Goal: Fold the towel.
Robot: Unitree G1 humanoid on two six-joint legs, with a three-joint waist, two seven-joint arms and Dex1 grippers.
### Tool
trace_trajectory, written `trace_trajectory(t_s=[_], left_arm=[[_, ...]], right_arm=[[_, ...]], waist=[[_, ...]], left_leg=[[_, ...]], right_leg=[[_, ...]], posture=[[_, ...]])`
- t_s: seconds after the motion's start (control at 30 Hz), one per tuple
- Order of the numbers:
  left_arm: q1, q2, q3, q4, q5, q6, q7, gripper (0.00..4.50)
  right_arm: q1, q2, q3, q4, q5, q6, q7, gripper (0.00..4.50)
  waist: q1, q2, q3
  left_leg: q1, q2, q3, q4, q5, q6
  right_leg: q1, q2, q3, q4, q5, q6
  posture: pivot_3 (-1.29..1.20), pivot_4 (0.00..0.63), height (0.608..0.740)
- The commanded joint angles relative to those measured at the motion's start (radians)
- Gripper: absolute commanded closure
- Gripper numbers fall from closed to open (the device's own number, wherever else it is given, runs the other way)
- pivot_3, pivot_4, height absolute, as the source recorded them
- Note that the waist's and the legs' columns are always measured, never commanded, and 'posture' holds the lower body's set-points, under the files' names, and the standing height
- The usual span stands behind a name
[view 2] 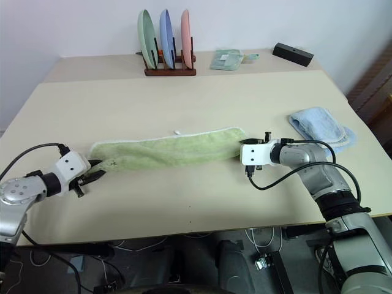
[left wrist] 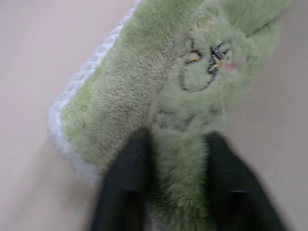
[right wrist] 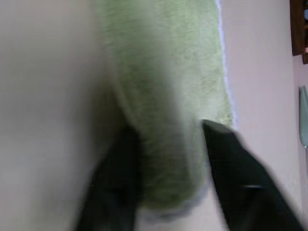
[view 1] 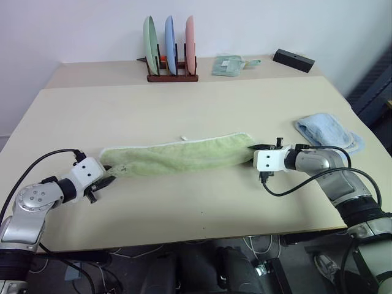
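Left eye view: towel stretched between left end effector and right end effector, both closing on it.

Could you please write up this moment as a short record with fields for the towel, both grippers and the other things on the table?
towel: the towel lies in a long band across the table
left gripper: left gripper closing on one end of the towel
right gripper: right gripper closing on the other end
nearby: pale blue cloth by the right arm
far edge: plate rack, mint-green packet, black box
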Motion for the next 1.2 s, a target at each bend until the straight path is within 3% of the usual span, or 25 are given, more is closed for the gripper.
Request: trace_trajectory(t_s=[0.03,0.2,0.3,0.5,0.53,0.63,0.73,0.97,1.03,1.13,1.2], left_arm=[[-0.015,0.006,-0.021,0.061,0.051,-0.048,0.019,4.48],[0.024,0.015,-0.014,0.009,-0.032,-0.040,-0.075,4.48],[0.100,0.036,0.014,-0.119,-0.130,0.059,-0.154,4.48],[0.180,0.076,0.038,-0.256,-0.200,0.200,-0.197,4.48],[0.179,0.079,0.038,-0.260,-0.200,0.203,-0.203,4.50],[0.174,0.101,0.053,-0.283,-0.263,0.325,-0.235,3.60],[0.197,0.139,0.087,-0.342,-0.317,0.418,-0.267,2.20],[0.160,0.104,0.221,-0.437,-0.488,0.543,-0.243,2.20],[0.113,0.063,0.228,-0.489,-0.545,0.561,-0.215,2.15],[0.048,0.002,0.186,-0.560,-0.589,0.598,-0.157,2.15],[0.033,-0.033,0.109,-0.638,-0.618,0.634,-0.144,2.15]], right_arm=[[0.008,-0.032,-0.034,-0.042,0.025,-0.028,0.009,4.46],[0.063,-0.111,-0.084,-0.102,0.089,-0.024,0.067,4.46],[0.128,-0.175,-0.113,-0.150,0.136,-0.009,0.116,4.46],[0.171,-0.216,-0.139,-0.203,0.166,0.036,0.157,4.46],[0.177,-0.212,-0.147,-0.221,0.198,0.081,0.183,4.21],[0.212,-0.208,-0.200,-0.310,0.335,0.281,0.260,3.20],[0.266,-0.176,-0.350,-0.421,0.563,0.587,0.251,1.76],[0.355,-0.090,-0.598,-0.574,0.943,1.142,0.140,1.76],[0.379,-0.026,-0.659,-0.609,1.059,1.338,0.038,1.22],[0.388,0.098,-0.735,-0.654,1.179,1.541,-0.134,0.03],[0.387,0.218,-0.793,-0.661,1.198,1.644,-0.296,0.03]], waist=[[0.000,0.000,0.000],[0.002,0.000,0.000],[0.000,0.000,0.000],[0.000,0.000,0.000],[0.000,0.000,0.000],[0.001,0.000,0.000],[0.004,0.000,0.000],[0.008,-0.001,0.000],[0.012,-0.002,0.000],[0.014,-0.002,0.000],[0.015,-0.001,-0.001]], left_leg=[[0.000,0.000,0.000,0.000,0.000,0.000],[0.000,0.000,0.000,0.000,0.000,0.000],[0.000,0.000,0.000,0.000,-0.001,0.002],[0.000,0.000,0.000,0.000,-0.002,0.003],[0.000,0.000,0.000,0.000,-0.002,0.003],[0.000,0.000,0.000,0.000,-0.002,0.003],[-0.001,0.000,0.000,0.000,-0.002,0.003],[-0.001,0.001,-0.002,0.000,-0.002,0.003],[-0.001,0.001,-0.004,0.000,-0.002,0.002],[-0.001,0.001,-0.003,0.001,-0.002,0.002],[-0.001,0.001,-0.003,0.000,-0.002,0.002]], right_leg=[[0.000,0.000,0.000,0.000,0.000,0.000],[0.000,0.000,0.000,0.000,0.000,0.000],[0.000,-0.001,0.000,-0.001,0.000,0.000],[0.001,-0.001,0.000,-0.002,-0.002,-0.003],[0.001,-0.001,0.000,-0.002,-0.002,-0.003],[0.001,0.000,0.000,-0.002,-0.002,-0.002],[0.001,0.000,0.000,-0.002,0.000,0.000],[0.001,-0.001,0.001,-0.002,-0.002,-0.003],[0.001,-0.002,0.000,-0.002,-0.002,-0.003],[0.002,-0.004,0.000,-0.003,-0.002,-0.003],[0.001,-0.004,0.001,-0.003,-0.002,-0.003]], posture=[[0.00,0.150,0.740],[0.00,0.150,0.740],[0.00,0.150,0.740],[0.00,0.150,0.740],[0.00,0.150,0.740],[0.00,0.150,0.740],[0.00,0.150,0.740],[0.00,0.150,0.740],[0.00,0.150,0.740],[0.00,0.150,0.740],[0.00,0.150,0.740]])
